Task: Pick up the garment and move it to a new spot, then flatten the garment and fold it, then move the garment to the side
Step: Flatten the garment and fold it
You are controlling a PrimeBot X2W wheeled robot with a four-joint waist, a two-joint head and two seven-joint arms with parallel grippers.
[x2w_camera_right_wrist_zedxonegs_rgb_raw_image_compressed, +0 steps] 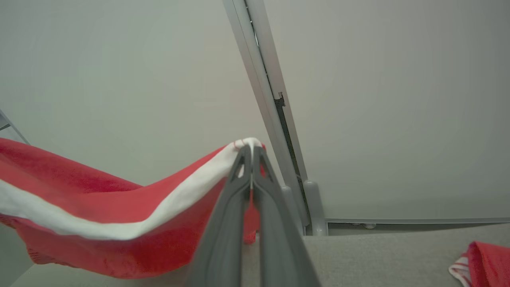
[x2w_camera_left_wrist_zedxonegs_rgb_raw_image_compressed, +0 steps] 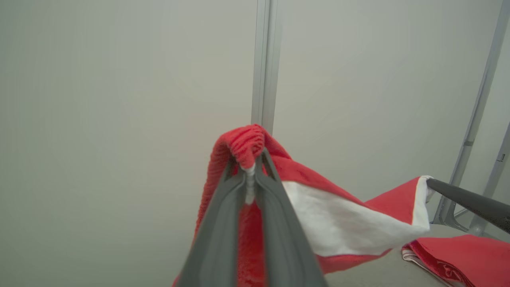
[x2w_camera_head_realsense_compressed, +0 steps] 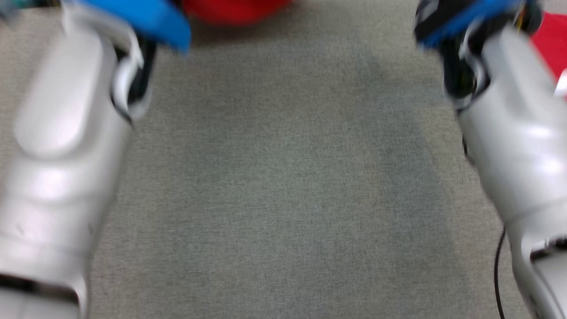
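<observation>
The garment (x2w_camera_left_wrist_zedxonegs_rgb_raw_image_compressed: 342, 215) is a red knit piece with a broad white band, held up in the air between both grippers. My left gripper (x2w_camera_left_wrist_zedxonegs_rgb_raw_image_compressed: 251, 160) is shut on a bunched red edge. In the left wrist view the garment stretches right to a white corner held by the dark fingers (x2w_camera_left_wrist_zedxonegs_rgb_raw_image_compressed: 466, 204) of my other arm. My right gripper (x2w_camera_right_wrist_zedxonegs_rgb_raw_image_compressed: 252, 150) is shut on that white-trimmed corner, and the garment (x2w_camera_right_wrist_zedxonegs_rgb_raw_image_compressed: 99, 207) sags away to the left. In the blurred head view a strip of the red garment (x2w_camera_head_realsense_compressed: 234, 9) shows at the top between my two pale forearms.
A grey fabric surface (x2w_camera_head_realsense_compressed: 283, 186) lies below and between the arms. A second red cloth with white trim (x2w_camera_left_wrist_zedxonegs_rgb_raw_image_compressed: 462, 255) lies on it to the right, seen again as the red cloth (x2w_camera_right_wrist_zedxonegs_rgb_raw_image_compressed: 486, 261). Pale wall panels with a metal post (x2w_camera_right_wrist_zedxonegs_rgb_raw_image_compressed: 275, 119) stand close behind.
</observation>
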